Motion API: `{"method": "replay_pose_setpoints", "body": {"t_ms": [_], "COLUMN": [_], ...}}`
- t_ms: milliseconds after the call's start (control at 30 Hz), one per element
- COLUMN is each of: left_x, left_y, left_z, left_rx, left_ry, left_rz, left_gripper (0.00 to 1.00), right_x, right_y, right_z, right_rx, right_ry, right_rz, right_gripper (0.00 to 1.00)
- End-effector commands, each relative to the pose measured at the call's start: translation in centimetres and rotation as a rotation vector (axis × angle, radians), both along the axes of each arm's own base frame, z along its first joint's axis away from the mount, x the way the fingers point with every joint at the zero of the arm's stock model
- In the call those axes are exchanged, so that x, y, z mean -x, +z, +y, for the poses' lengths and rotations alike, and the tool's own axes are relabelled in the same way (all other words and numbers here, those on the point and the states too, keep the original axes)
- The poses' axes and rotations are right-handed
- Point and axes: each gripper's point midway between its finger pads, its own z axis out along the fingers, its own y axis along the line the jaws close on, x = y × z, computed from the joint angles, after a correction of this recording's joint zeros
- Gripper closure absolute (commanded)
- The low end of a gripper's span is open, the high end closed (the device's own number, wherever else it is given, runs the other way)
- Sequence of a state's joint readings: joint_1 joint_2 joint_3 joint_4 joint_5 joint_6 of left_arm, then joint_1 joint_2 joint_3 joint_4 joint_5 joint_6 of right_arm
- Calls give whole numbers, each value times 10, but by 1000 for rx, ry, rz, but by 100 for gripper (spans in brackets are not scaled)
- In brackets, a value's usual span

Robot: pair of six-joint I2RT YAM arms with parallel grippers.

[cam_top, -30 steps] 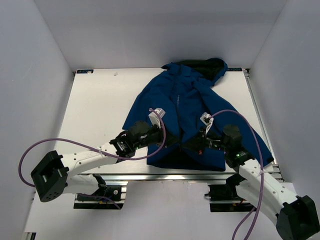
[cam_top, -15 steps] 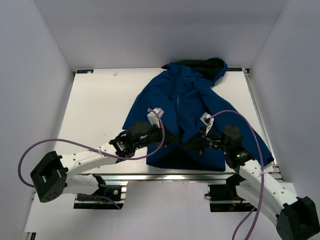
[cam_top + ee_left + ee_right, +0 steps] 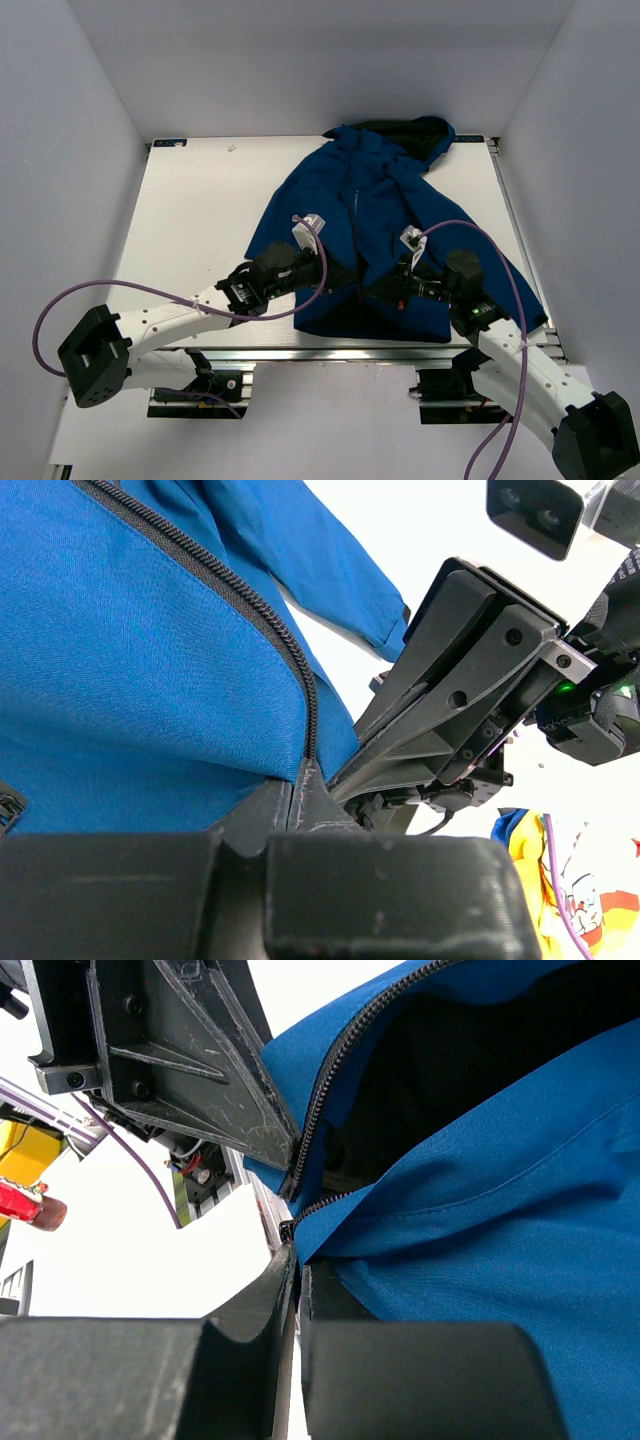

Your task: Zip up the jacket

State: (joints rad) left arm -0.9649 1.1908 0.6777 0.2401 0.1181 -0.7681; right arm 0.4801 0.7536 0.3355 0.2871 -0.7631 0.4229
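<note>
The royal-blue jacket point(image 3: 370, 205) lies spread on the white table point(image 3: 200, 215), hood at the far side, hem near the arms. My left gripper point(image 3: 345, 283) is shut on the bottom of the left zipper edge point(image 3: 260, 620); its jaws meet on the fabric point(image 3: 100, 710) just below the zipper teeth. My right gripper point(image 3: 378, 291) is shut on the bottom corner of the right front panel point(image 3: 480, 1190), with the small dark zipper end point(image 3: 287, 1232) at its fingertips point(image 3: 283, 1272). The two grippers face each other closely at the hem. The black lining point(image 3: 450, 1050) shows in the open front.
The right arm's fingers point(image 3: 450, 680) fill the left wrist view close by. The left arm's fingers point(image 3: 190, 1060) sit just above the right gripper. The table's metal front rail point(image 3: 330, 352) runs just in front of the hem. White walls enclose the table on three sides.
The left arm has shifted slightly left and its cable has sagged. Both grippers keep hold at the hem; the jacket has barely moved.
</note>
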Motion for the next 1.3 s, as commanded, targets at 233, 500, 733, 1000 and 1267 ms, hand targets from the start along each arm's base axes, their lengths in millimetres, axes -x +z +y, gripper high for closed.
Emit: {"method": "replay_pose_setpoints", "body": {"t_ms": [233, 500, 733, 1000, 1267], "left_x": [3, 4, 6, 7, 9], "left_y": [3, 7, 9, 10, 10], "left_z": [-2, -3, -2, -2, -2], "left_rx": [4, 15, 19, 24, 28], "left_ry": [-21, -28, -38, -45, -51], "left_rz": [-9, -18, -24, -33, -31], "left_gripper": [100, 100, 100, 100, 100], "right_x": [6, 5, -8, -12, -10], "right_y": [31, 30, 34, 36, 35], "right_z": [2, 4, 5, 4, 6], "right_rx": [-50, -48, -55, -69, -74], "right_ry": [42, 56, -2, -34, -12], "right_rz": [-109, -105, -108, -98, -86], "right_gripper": [100, 100, 100, 100, 100]}}
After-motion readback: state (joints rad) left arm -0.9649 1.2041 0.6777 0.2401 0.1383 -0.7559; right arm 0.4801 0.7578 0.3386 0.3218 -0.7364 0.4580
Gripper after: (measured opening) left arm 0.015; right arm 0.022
